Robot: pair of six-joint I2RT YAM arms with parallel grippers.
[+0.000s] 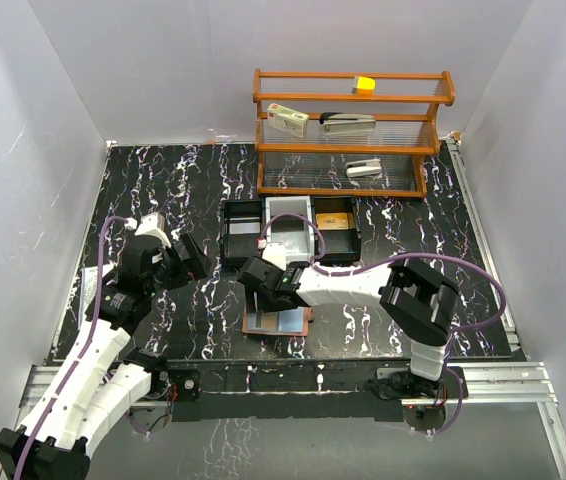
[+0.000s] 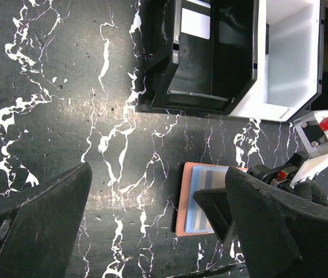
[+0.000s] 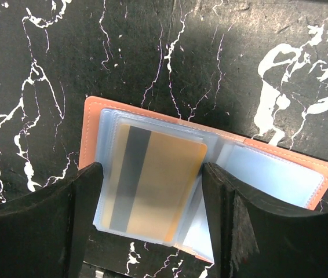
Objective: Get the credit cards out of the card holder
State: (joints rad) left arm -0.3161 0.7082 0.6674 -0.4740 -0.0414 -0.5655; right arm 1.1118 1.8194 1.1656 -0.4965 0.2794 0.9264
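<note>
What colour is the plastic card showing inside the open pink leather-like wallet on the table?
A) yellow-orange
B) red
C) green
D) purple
A: in the right wrist view, a yellow-orange plastic card with a dark stripe lies inside the open salmon-pink card holder.

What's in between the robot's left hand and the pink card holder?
Only bare black marbled table lies between the left hand and the card holder. The top view shows this.
</note>
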